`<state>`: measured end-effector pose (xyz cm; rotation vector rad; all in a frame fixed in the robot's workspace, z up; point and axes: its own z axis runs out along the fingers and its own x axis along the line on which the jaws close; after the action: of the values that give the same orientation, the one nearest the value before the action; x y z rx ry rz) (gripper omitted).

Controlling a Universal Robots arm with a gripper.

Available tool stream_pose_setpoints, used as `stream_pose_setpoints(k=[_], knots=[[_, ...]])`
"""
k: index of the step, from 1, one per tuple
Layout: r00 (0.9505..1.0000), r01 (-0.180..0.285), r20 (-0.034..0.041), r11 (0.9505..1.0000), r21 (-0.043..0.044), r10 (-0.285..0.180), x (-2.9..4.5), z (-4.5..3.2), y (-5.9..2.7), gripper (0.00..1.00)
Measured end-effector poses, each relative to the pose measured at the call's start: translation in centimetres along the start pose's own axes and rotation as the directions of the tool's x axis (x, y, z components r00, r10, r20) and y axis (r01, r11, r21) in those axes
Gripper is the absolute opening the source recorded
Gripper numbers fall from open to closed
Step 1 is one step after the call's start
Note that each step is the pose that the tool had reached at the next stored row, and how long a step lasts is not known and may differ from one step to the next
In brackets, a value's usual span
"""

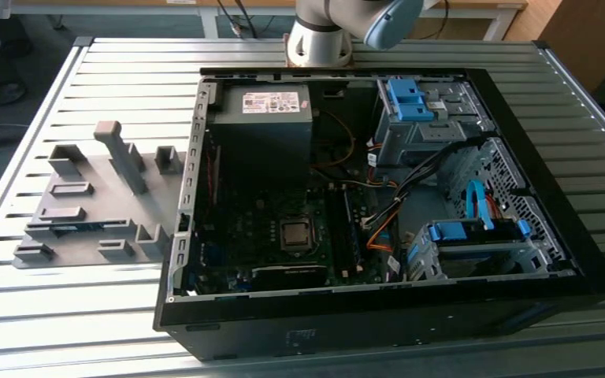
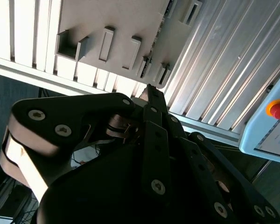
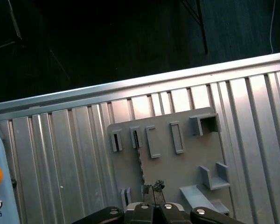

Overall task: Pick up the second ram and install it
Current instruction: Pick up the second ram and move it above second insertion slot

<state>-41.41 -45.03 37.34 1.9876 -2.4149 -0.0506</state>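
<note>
Hand [image 3: 152,187] closed, gripping nothing, above grey fixture plate [image 3: 172,168]. Second ram [image 1: 76,228] on edge in plate slot, lower part of exterior view's left, beside open computer case [image 1: 387,331] on slatted surface [image 1: 92,331].

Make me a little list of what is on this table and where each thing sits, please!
table: slatted metal
PC case: open, lying on the table
fixture: grey plate with blocks, beside the case on the exterior view's left
ram: thin stick standing on edge in the fixture's slots
gripper: above the fixture, close to the ram's end in the first wrist view
arm base: behind the case at the table's far edge
</note>
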Motion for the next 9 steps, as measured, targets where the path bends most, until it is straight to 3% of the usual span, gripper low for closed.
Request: stream_pose_setpoints(k=[5,6,9], knots=[[0.9999,0.011,0.0013,0.9999,0.0003,-0.011,0.03,0.11,0.0,0.11],[0.9999,0.012,0.0072,0.9999,0.0,-0.012,0.05,0.15,0.0,0.11],[0.9991,0.013,0.0413,0.9999,-0.0052,-0.012,0.15,0.24,0.03,0.11]])
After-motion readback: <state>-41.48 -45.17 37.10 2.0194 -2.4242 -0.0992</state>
